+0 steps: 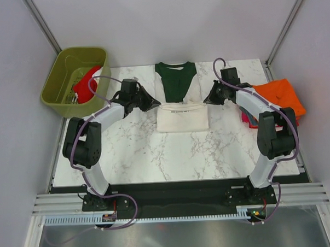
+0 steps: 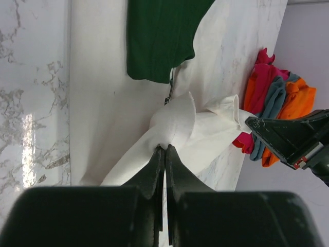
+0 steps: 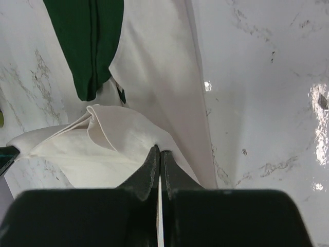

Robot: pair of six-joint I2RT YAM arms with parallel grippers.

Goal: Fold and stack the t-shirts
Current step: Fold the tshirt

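Your left tool (image 2: 163, 148) and right tool (image 3: 159, 150) are each clamped on the cream t-shirt (image 1: 182, 117), mid-fold by the desk's (image 1: 155, 156) far edge; next, likely carry both corners evenly, then release.

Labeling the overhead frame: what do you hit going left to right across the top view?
In order: olive-green bin with a red shirt in it → left gripper → cream t-shirt, pinched at both sides → right gripper → orange shirt pile.
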